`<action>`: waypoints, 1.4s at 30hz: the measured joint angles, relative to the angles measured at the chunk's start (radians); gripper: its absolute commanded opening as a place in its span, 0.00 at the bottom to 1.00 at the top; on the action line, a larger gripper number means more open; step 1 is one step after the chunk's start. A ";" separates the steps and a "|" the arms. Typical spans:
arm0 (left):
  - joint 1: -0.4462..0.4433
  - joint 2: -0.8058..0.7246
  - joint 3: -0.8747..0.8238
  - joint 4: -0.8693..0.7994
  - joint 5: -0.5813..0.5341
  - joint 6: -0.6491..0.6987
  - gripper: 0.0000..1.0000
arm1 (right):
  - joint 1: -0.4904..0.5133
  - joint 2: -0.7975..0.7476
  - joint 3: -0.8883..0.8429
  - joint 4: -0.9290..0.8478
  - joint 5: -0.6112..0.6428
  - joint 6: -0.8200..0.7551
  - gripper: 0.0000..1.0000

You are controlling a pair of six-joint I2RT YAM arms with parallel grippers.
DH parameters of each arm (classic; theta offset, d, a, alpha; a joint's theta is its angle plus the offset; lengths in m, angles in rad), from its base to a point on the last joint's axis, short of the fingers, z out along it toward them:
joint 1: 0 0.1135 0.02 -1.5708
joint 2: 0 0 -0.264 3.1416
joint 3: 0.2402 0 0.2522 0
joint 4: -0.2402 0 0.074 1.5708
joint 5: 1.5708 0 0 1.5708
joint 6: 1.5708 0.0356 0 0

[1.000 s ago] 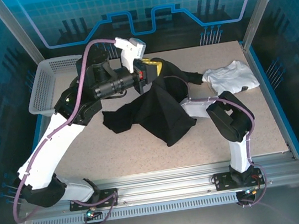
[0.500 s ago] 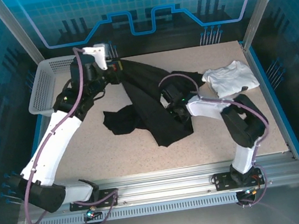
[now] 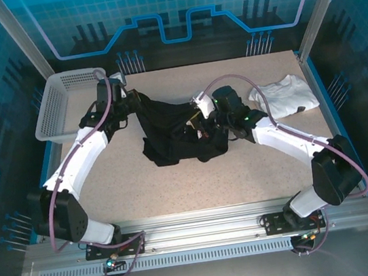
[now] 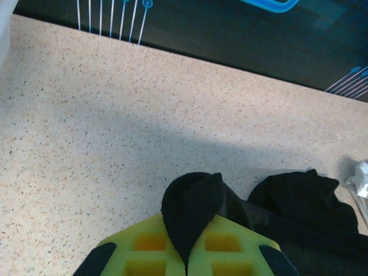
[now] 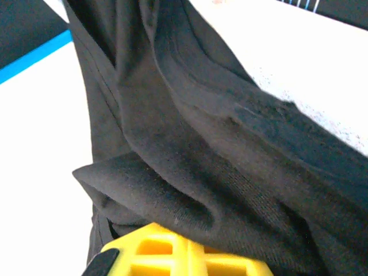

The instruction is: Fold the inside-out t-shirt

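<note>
A white mesh basket (image 3: 57,113) sits at the far left corner of the table (image 3: 177,187). A small white garment (image 3: 284,95) lies far right, with the right arm crossing just beside it. Between them the inside-out t-shirt (image 3: 177,139) is bunched mid-table, plain black and creased. The left gripper (image 3: 131,101) pinches a fold at the shirt's far left end. The right gripper (image 3: 199,113) is clamped on cloth at its right.

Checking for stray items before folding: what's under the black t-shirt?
Bare speckled table borders the black t-shirt; whatever lies beneath its bunched cloth is covered and cannot be seen.
</note>
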 measured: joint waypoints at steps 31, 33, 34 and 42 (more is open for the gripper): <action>-0.280 -0.034 -0.287 0.238 0.223 0.106 0.55 | -0.093 0.047 0.008 0.054 -0.180 -0.004 0.00; -0.279 0.014 -0.272 0.239 0.222 0.112 0.38 | -0.093 0.046 0.012 0.046 -0.180 -0.006 0.00; -0.278 0.032 -0.266 0.238 0.222 0.112 0.31 | -0.093 0.046 0.015 0.039 -0.179 -0.011 0.00; -0.167 0.060 -0.243 0.319 0.323 0.000 0.00 | -0.106 -0.039 0.062 -0.143 -0.202 -0.225 0.00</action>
